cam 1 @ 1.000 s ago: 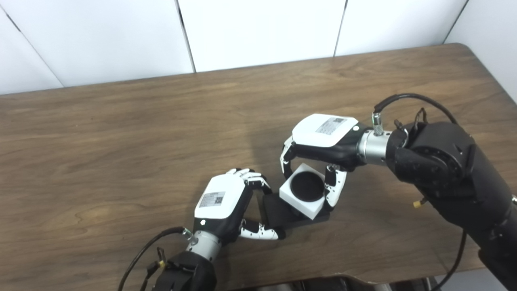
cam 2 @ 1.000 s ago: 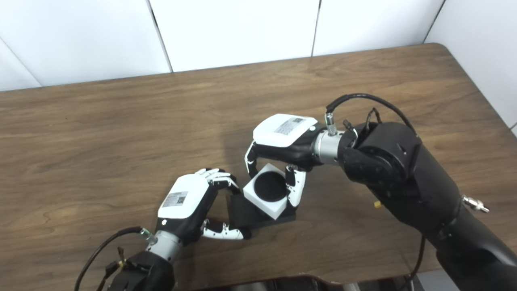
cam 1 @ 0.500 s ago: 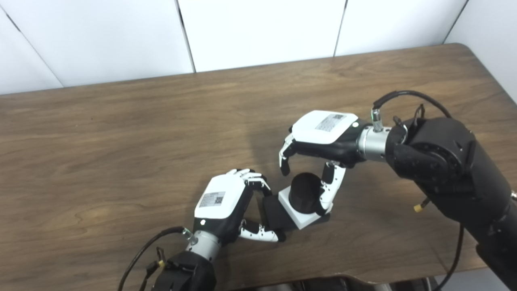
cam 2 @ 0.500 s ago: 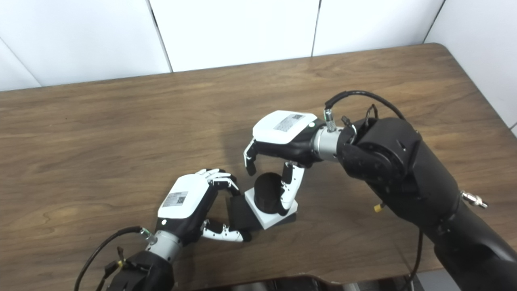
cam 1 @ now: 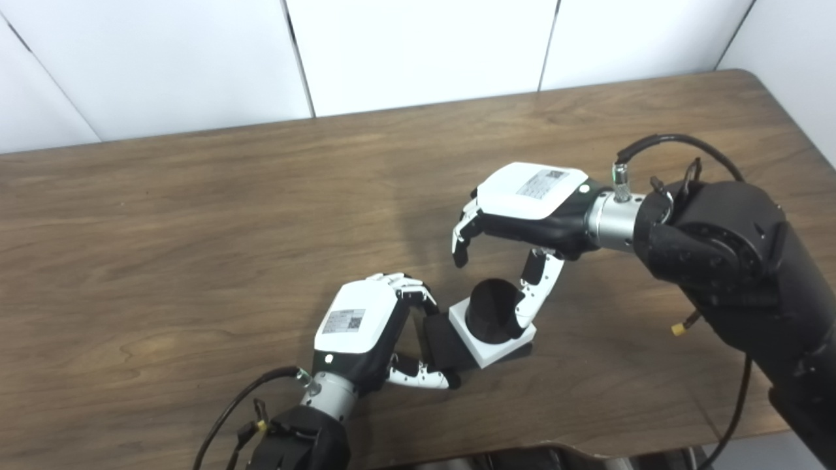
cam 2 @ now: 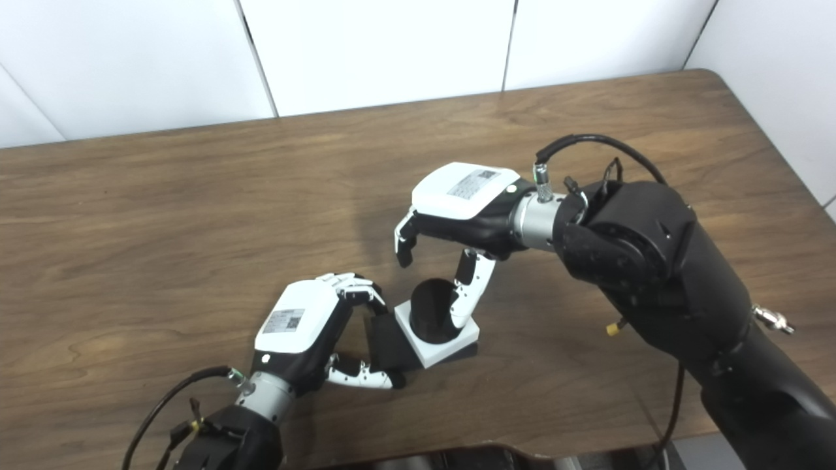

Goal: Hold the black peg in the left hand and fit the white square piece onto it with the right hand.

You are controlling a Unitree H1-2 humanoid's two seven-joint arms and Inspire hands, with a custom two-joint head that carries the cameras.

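A brown wooden table [cam 1: 196,215] is seen filling most of both views, with white wall panels [cam 1: 418,52] behind its far edge. The right arm [cam 1: 738,274], black and bulky, is brought in from the lower right corner, and the thinner left arm [cam 1: 300,431] is brought in from the bottom edge left of centre.

The right hand [cam 1: 522,215] is held above the table near its middle, with nothing gripped; its fingers [cam 1: 460,238] are curled downward and spread well apart from the thumb [cam 1: 532,294], which is pointed down and laid against the side of the black peg [cam 1: 491,308]. The left hand [cam 1: 366,329] is rested low on the table, and its fingers and thumb are closed on the left edge of the peg's flat black base [cam 1: 444,343].

The peg is seen standing upright on that base, near the front middle of the table, between the two hands. The white square piece [cam 1: 493,339] is seated around the peg, low on the base, with the peg's round top rising through its hole.
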